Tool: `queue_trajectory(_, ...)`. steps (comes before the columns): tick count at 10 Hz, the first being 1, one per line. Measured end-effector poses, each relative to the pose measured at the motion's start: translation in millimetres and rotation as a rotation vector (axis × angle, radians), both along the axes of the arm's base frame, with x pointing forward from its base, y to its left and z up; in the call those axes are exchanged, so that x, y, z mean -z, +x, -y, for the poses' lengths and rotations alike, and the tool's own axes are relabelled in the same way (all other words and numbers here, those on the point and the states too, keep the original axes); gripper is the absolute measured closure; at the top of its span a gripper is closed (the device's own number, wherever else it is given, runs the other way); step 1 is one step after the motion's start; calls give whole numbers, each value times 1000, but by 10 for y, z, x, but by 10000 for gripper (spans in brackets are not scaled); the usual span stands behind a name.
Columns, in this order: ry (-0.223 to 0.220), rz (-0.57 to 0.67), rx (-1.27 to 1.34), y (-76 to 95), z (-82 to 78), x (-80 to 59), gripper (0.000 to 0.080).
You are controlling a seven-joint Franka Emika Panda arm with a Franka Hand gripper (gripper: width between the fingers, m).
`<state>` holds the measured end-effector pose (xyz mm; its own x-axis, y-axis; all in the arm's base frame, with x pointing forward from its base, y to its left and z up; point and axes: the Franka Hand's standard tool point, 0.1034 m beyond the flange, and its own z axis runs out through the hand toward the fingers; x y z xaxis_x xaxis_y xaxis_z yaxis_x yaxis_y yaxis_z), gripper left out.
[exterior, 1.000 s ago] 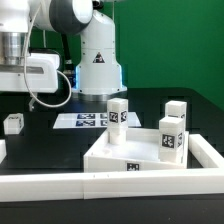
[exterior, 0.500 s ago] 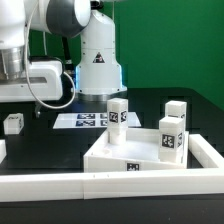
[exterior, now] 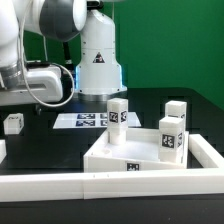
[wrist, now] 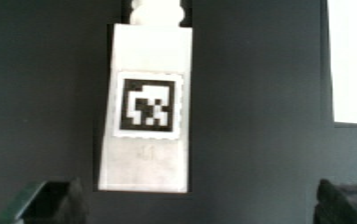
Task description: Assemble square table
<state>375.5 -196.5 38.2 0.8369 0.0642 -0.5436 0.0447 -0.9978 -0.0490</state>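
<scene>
Gripper (wrist: 193,203) spread wide, holding nothing. Leg (wrist: 148,115) lies flat on dark surface (wrist: 264,60), directly below gripper, off-centre between fingertips (wrist: 42,205). Leg's long axis runs across finger line, so closing would pinch its narrow width. Slab (exterior: 135,152) with 3 legs upright: well apart.

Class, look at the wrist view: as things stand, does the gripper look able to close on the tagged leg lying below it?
Probably yes. The leg lies flat on the dark table with bare surface on both long sides, and nothing covers it. The gripper is open, one fingertip showing to each side; it seems off-centre, so a small shift may be needed.
</scene>
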Motion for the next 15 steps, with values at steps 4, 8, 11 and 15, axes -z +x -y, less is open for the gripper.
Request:
queue_trajectory(4, -37, -189, -82, -96, 185, -10, 151)
queue_trajectory(8, -37, -273, -89, -196, 197, 30, 151)
queue_trajectory(11, -53, -259, -83, -185, 205, 58, 151)
queue_trajectory(15, -92, -215, -63, -315, 205, 272, 151)
